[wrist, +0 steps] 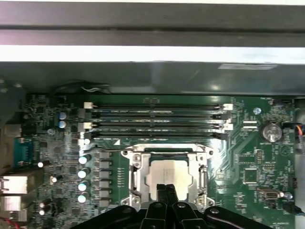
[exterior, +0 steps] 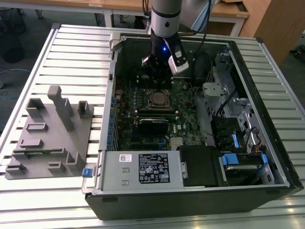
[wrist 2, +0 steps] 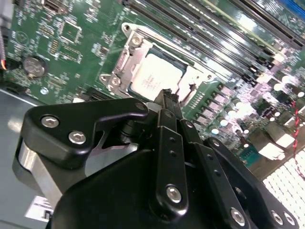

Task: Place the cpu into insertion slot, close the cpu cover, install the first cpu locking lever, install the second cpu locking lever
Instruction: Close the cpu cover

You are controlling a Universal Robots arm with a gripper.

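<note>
Tool [wrist: 166,189] tips together, part of cpu [wrist: 167,171] hidden behind them

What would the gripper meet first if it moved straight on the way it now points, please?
Most likely the processor chip: in both wrist views the gripper points at its silvery top, near one edge. The gap between them is unclear.

My first wrist view: memory sticks [wrist: 152,114], coin battery [wrist: 272,131] on green board [wrist: 233,143]. Grey rack [exterior: 47,138] sits exterior view's left of case [exterior: 190,205].
</note>
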